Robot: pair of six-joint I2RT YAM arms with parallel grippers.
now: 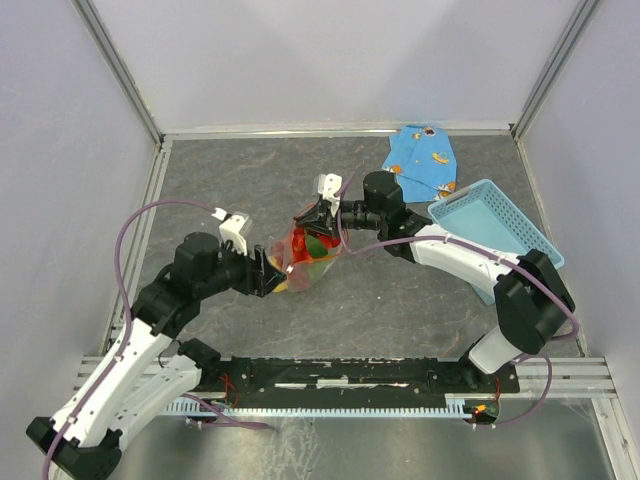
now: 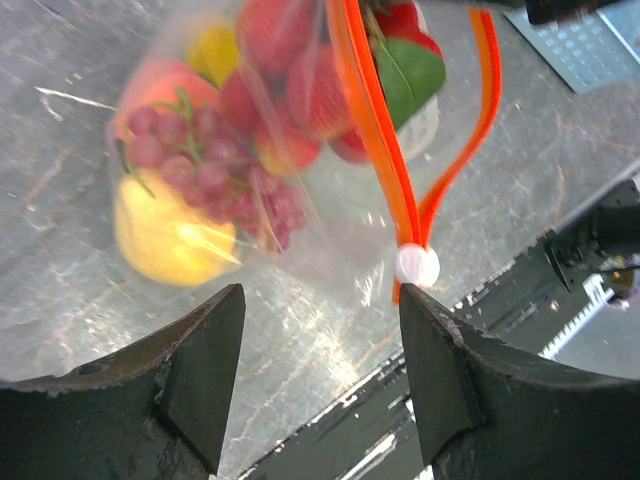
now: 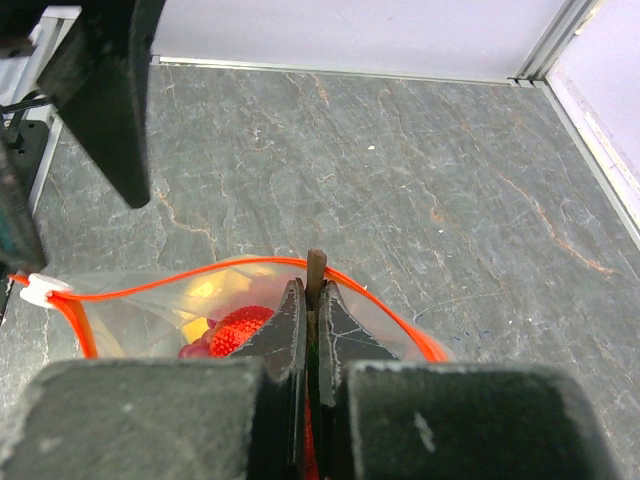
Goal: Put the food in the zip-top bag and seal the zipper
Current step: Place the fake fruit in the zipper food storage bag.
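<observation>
Our left hand [image 2: 320, 300] is spread wide with nothing between its fingers. It sits at the near-left corner of the zip-top bag [image 1: 305, 258]. The white end piece [image 2: 417, 265] of the zipper [image 2: 372, 120] lies just ahead of one fingertip, and we cannot tell whether they touch.

Our right hand [image 3: 310, 292] is at the bag's far side, its fingers pressed tight together and pinching a thin brown stem at the mouth. The mouth gapes there. From the white end piece the two orange-red strips run apart, and in the right wrist view they form an open loop around the pinched spot.

Inside the bag we see the food:
- purple grapes [image 2: 215, 170]
- a yellow fruit [image 2: 170, 240] just under the grapes
- an orange-pink peach [image 2: 160, 85]
- red strawberries [image 2: 300, 80] nearer the mouth

The bag is over the dark grey worktop [image 1: 230, 180], between our two hands. We cannot tell whether its bottom rests there or hangs just off it.

A light-blue basket [image 1: 500, 225] stands well apart from the bag, to its right. A blue patterned cloth [image 1: 425, 160] lies behind and to the right of the bag, also well apart.
</observation>
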